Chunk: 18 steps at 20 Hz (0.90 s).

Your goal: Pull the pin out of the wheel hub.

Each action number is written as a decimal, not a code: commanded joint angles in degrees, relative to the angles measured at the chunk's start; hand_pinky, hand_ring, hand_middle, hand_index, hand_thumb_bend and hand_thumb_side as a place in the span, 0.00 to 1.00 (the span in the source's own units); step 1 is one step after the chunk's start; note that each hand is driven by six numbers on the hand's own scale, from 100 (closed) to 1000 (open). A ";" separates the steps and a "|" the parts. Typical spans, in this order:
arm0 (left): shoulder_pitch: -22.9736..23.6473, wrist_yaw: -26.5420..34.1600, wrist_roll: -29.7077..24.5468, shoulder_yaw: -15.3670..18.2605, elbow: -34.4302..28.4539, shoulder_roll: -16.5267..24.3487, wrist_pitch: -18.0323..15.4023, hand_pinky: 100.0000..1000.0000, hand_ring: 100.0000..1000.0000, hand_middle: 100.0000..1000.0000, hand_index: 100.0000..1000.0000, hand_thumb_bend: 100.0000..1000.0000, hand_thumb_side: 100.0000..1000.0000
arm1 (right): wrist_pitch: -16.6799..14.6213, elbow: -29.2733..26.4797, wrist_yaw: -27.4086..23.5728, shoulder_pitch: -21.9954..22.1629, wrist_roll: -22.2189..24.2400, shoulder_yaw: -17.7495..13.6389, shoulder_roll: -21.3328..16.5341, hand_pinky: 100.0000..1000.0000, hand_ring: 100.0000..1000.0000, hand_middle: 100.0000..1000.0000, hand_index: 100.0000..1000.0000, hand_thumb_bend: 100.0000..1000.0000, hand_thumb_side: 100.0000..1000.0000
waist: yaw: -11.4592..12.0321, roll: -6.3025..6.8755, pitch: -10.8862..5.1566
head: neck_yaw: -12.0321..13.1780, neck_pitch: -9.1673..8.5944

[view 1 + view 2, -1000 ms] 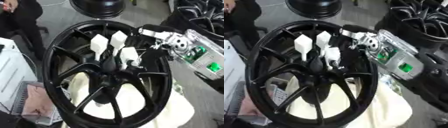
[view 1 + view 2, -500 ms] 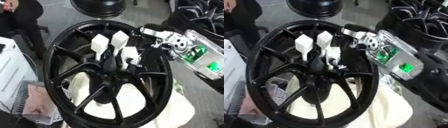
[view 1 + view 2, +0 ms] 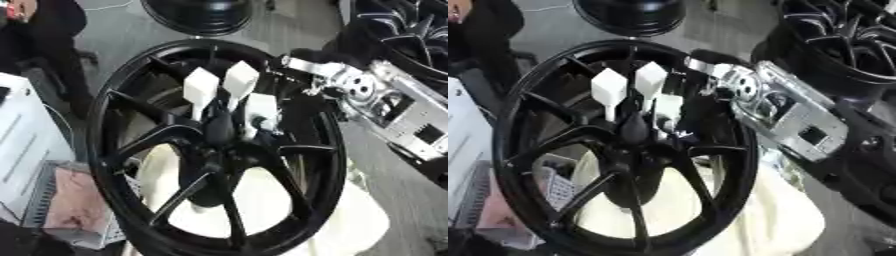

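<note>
The floor is grey, and a cream cloth (image 3: 350,225) lies under the big wheel. The black wheel hub (image 3: 219,145) is round and shiny, with thin spokes. Three white blocky pins (image 3: 200,90) stand close together near its middle. My right robot hand (image 3: 289,67) reaches in from the right, black fingers by the pins; I cannot tell if they hold one. Two more black wheels (image 3: 846,45) sit behind.
</note>
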 commanded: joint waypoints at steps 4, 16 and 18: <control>-0.43 0.02 -0.10 0.24 -0.96 0.71 -0.08 0.80 0.76 0.62 0.82 0.00 0.56 | 2.34 0.31 -0.64 -0.32 1.57 -0.15 -0.58 0.84 0.59 0.47 0.54 0.19 0.00 | 0.11 0.61 -0.52 | -0.24 0.31; -0.17 0.05 -0.21 0.21 -0.96 0.40 -0.09 0.80 0.76 0.62 0.82 0.00 0.56 | 2.34 0.49 -0.75 -0.05 1.40 -0.42 -0.31 0.82 0.59 0.49 0.57 0.21 0.00 | 0.25 0.54 -0.49 | -0.46 0.31; -0.14 0.06 -0.17 0.24 -0.96 0.39 -0.09 0.80 0.76 0.62 0.82 0.00 0.56 | 2.34 0.56 -0.60 0.01 1.30 -0.46 -0.28 0.82 0.58 0.49 0.57 0.23 0.00 | 0.28 0.53 -0.51 | -0.48 0.31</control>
